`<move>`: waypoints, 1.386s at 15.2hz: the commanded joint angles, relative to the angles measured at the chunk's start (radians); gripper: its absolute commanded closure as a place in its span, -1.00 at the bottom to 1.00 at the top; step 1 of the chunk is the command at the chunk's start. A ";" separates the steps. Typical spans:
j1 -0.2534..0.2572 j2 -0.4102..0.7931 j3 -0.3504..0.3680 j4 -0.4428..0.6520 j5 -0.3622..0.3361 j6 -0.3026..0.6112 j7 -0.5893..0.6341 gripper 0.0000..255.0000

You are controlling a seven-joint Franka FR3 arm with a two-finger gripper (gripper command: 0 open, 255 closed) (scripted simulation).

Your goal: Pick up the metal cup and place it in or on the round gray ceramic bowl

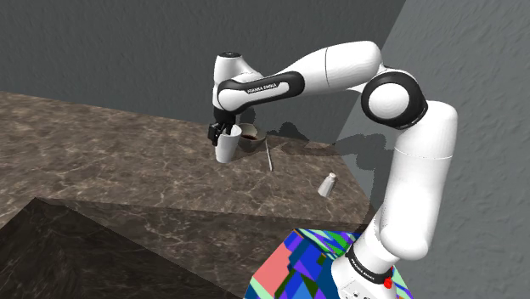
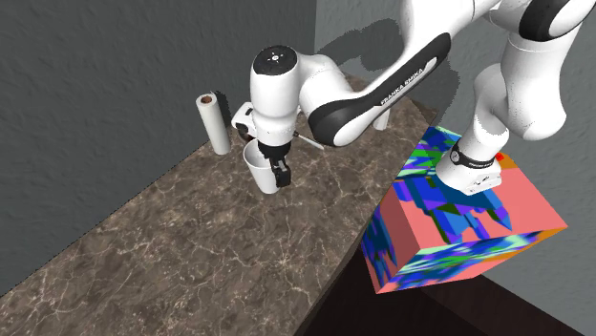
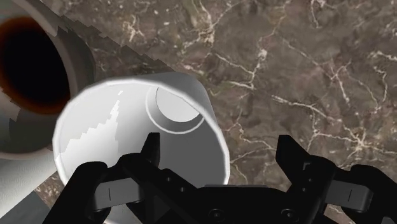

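Shoulder view showed the white arm (image 1: 416, 187) rising from its many-coloured stand (image 1: 306, 263) at the surface's near edge. It folded at a high elbow and ran its forearm level toward the far edge. There the wrist turned down, so the pincer (image 1: 222, 133) pointed straight down onto the cup (image 1: 228, 151).

The cup, drawn plain white, stood upright on the dark veined surface (image 1: 102, 161), close to the far edge along the wall. Just beside it, toward the corner where the two walls met, sat the low dark bowl (image 1: 251, 138); whether the two touched could not be told. A thin pale rod (image 1: 269, 155) lay just in front of the bowl. A small tapered thing (image 1: 328, 184) lay well apart from them, nearer the stand.

In the second exterior view the pincer (image 2: 273, 164) sat over the rim of the cup (image 2: 258, 168), with one black finger running down its outer wall. A white roll (image 2: 214, 124) stood upright near the cup, against the wall.

In the wrist view the pincer (image 3: 220, 145) had its fingers wide apart, straddling the wall of the cup (image 3: 127, 121). One finger (image 3: 151, 149) was inside the mouth and the other hung outside over bare surface. Neither pressed on the wall, so the pincer was open and the cup was not held. The bowl (image 3: 70, 44), with its dark inside, stood beside the cup.
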 commanded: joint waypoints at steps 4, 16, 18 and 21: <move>0.000 0.002 0.000 -0.002 -0.001 0.005 0.001 -1.00; 0.000 0.002 0.000 -0.002 -0.001 0.004 0.001 1.00; 0.000 -0.003 0.000 0.004 0.001 -0.006 -0.001 1.00; 0.000 -0.017 0.002 0.024 0.006 -0.041 -0.007 1.00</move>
